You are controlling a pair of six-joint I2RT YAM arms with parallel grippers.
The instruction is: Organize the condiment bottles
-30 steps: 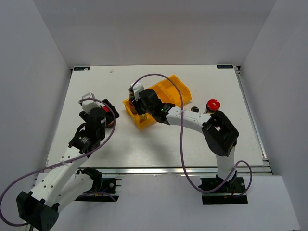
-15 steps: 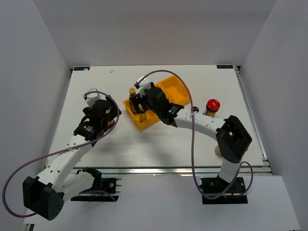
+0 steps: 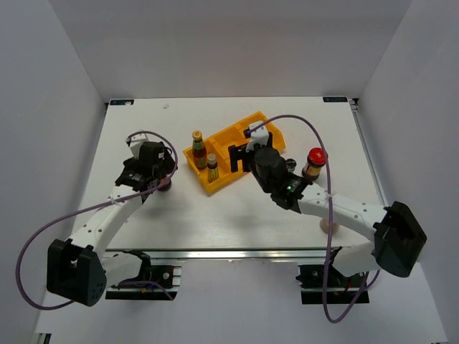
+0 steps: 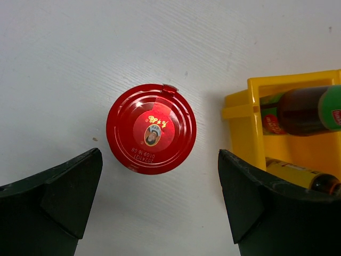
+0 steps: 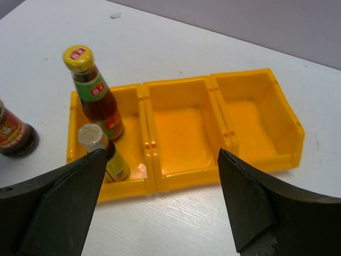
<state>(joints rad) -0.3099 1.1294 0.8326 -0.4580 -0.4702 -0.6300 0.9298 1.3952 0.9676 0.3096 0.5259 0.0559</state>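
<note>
Three views: one fixed overhead, one riding on each wrist.

The top external camera looked down from above and behind the arm bases, far enough off to take in the whole table (image 3: 215, 215). The left wrist camera faced straight down, close over a red-lidded jar (image 4: 151, 128), with an end of the yellow tray (image 4: 240, 133) at its right edge. The right wrist camera looked obliquely across the tray from near, with all three compartments in frame. Both wrist views shared the end compartment holding the tall sauce bottle (image 5: 98, 98).
</note>
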